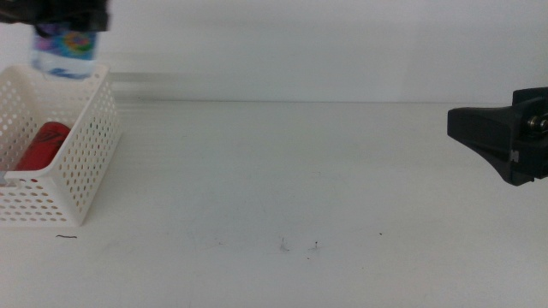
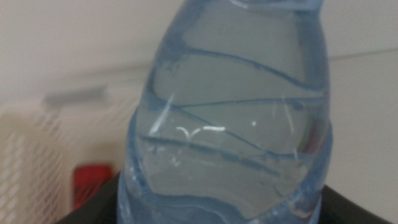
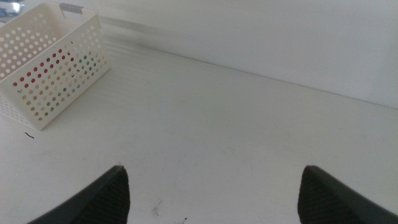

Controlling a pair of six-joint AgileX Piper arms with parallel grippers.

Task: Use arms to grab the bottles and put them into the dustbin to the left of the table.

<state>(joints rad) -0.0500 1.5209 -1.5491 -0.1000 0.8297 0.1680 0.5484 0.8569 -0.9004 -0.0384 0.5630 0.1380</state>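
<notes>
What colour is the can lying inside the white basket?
Red. The can shows best in the middle view, inside the basket.

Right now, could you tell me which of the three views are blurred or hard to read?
Middle view: the left gripper and bottle above the bin are smeared. Left wrist view: the bottle fills the frame, soft, with small glints; the bin behind is hazy. Right wrist view: mostly sharp, the far bin rim slightly streaked.
</notes>
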